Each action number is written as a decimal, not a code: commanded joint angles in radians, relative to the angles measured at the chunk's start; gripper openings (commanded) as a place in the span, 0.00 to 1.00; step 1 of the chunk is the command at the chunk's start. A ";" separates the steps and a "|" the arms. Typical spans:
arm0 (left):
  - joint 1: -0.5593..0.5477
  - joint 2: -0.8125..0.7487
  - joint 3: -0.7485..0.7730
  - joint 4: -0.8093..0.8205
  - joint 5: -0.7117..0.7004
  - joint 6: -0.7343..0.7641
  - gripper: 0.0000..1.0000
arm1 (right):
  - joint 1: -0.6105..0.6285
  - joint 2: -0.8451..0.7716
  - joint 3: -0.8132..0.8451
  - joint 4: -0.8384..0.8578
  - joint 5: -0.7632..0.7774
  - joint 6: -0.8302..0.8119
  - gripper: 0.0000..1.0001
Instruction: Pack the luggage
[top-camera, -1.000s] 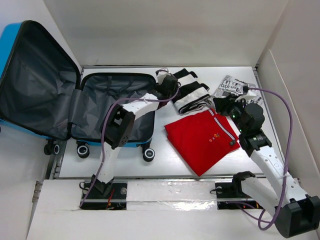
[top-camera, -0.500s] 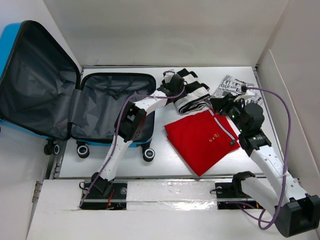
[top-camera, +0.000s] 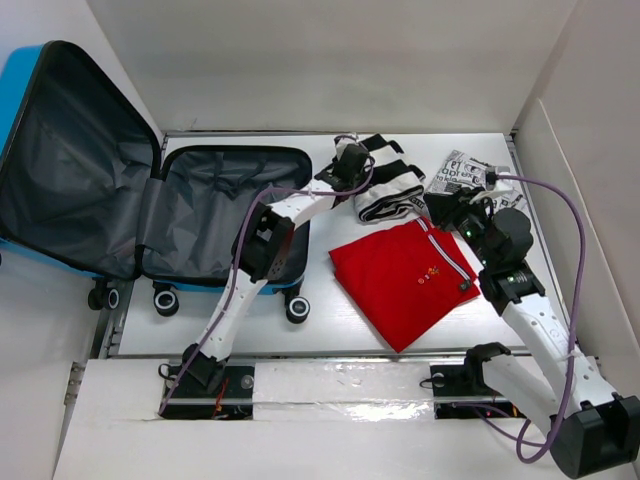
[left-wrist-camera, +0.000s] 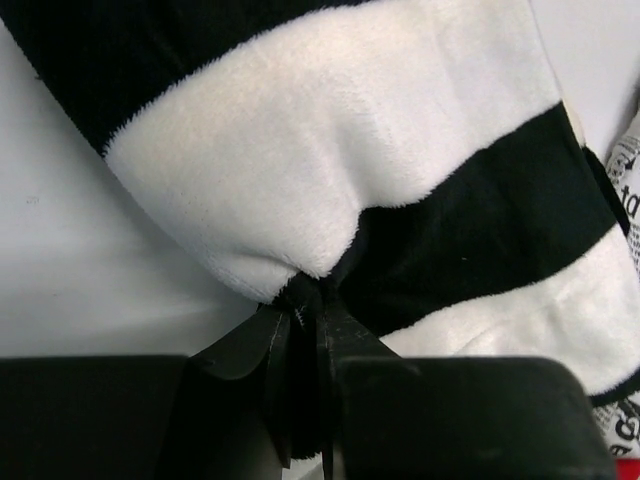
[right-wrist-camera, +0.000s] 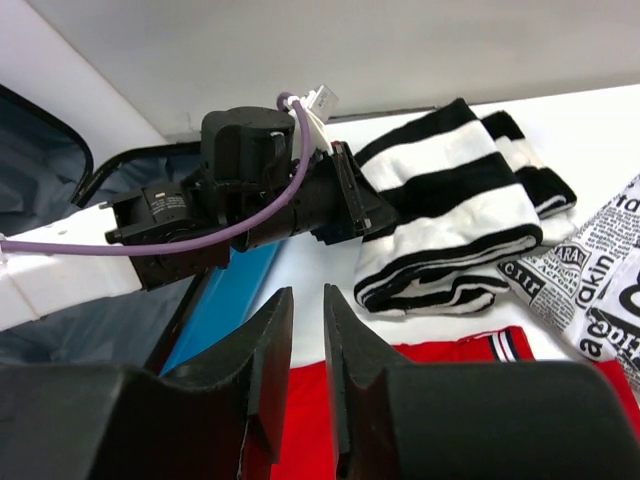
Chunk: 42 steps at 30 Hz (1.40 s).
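Note:
The luggage (top-camera: 200, 225) lies open at the left, a bright-blue shell with grey lining, its lid (top-camera: 70, 150) leaning back. A black-and-white striped garment (top-camera: 392, 195) lies folded behind a red shirt (top-camera: 405, 275). My left gripper (top-camera: 352, 165) reaches over the luggage's right rim and is shut on the striped garment's (left-wrist-camera: 330, 160) left edge, its jaws (left-wrist-camera: 305, 295) pinching the plush fabric. My right gripper (top-camera: 447, 207) hovers over the red shirt's far corner. Its jaws (right-wrist-camera: 307, 295) stand a narrow gap apart with nothing between them.
A newspaper-print garment (top-camera: 462, 170) lies at the back right, close to my right gripper. White walls close in the back and right. The luggage's black wheels (top-camera: 297, 309) point toward the near rail. In the right wrist view my left arm's wrist (right-wrist-camera: 250, 190) crosses above the blue shell (right-wrist-camera: 225, 300).
My left gripper has moved right from the luggage's rim onto the striped garment and shut on its edge. My right gripper's jaws have narrowed; that arm has hardly shifted.

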 joint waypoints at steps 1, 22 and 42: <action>0.018 -0.174 0.055 0.042 0.068 0.120 0.00 | 0.002 -0.017 -0.014 0.068 -0.015 -0.008 0.24; 0.607 -1.061 -1.151 0.360 0.359 0.036 0.00 | 0.002 -0.008 -0.007 0.050 0.015 -0.027 0.25; 0.678 -1.340 -1.387 0.208 -0.072 -0.051 0.00 | 0.011 0.002 0.009 0.028 0.002 -0.039 0.31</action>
